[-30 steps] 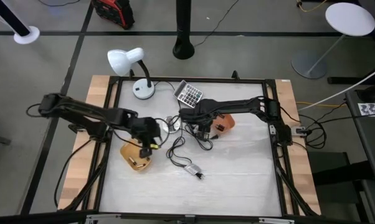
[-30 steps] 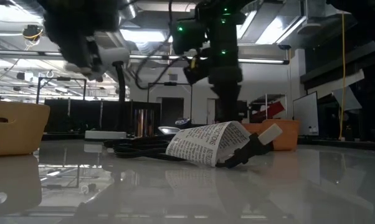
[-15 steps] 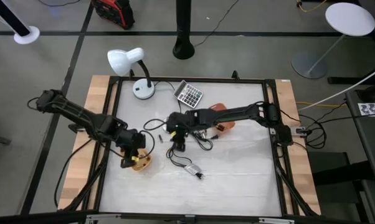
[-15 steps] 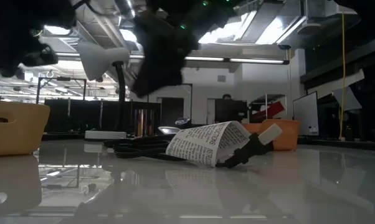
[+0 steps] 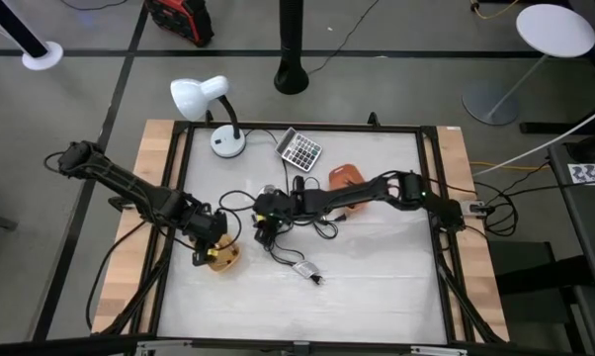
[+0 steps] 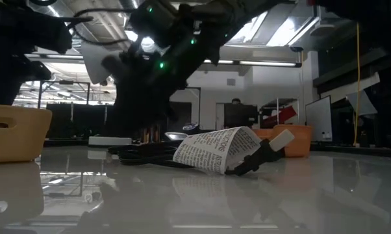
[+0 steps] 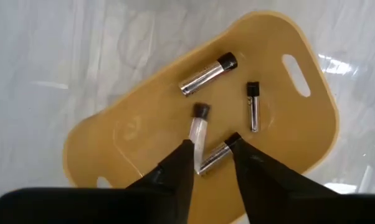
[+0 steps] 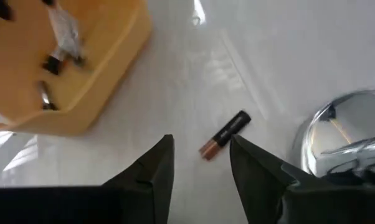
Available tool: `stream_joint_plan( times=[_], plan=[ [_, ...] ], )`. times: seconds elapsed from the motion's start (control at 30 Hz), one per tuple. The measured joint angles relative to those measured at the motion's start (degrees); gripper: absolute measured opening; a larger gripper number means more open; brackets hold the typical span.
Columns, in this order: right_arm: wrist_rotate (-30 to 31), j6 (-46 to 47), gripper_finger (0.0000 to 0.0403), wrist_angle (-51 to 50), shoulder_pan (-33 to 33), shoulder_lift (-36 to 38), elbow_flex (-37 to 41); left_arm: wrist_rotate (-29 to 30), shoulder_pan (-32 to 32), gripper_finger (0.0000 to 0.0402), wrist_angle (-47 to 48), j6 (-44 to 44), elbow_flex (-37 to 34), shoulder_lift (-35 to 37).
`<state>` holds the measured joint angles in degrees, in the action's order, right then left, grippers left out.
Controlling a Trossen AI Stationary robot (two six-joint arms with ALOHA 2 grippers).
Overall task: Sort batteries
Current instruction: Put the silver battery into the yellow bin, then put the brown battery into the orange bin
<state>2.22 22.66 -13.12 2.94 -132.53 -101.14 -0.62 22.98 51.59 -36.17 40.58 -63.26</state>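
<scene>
Since a moment ago the right arm has swung from the orange bin [image 5: 344,179] leftward across the table, while the left arm has settled over the yellow tray [image 5: 221,259]. Nearest the front edge, the left gripper [image 7: 209,157] hangs over that tray with its fingers parted; four batteries [image 7: 207,73] lie loose in the tray, one just between the fingertips. Farther back, the right gripper [image 8: 200,151] hovers with fingers spread above a lone battery [image 8: 224,135] lying on the white table [image 5: 377,267], beside a shiny metal dish [image 8: 346,134]. Beyond stand the calculator [image 5: 300,150] and white desk lamp [image 5: 201,97].
</scene>
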Motion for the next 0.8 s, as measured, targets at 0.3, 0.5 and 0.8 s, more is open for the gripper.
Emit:
stream_joint_plan(
  times=[0.3,0.5,0.8],
  plan=[
    [1.63,4.56,0.0150,0.16,0.04,-2.84,0.00,0.00,-0.04,0.0154,-0.13,1.91,0.00,0.00],
    [3.67,6.04,0.0150,0.48,0.11,-2.84,-0.02,0.02,-0.04,0.0157,-0.13,3.94,-0.02,0.00],
    [6.44,9.04,0.0150,3.29,0.48,-2.84,-0.02,0.02,-0.04,0.0157,-0.18,4.81,-0.02,0.00]
  ],
)
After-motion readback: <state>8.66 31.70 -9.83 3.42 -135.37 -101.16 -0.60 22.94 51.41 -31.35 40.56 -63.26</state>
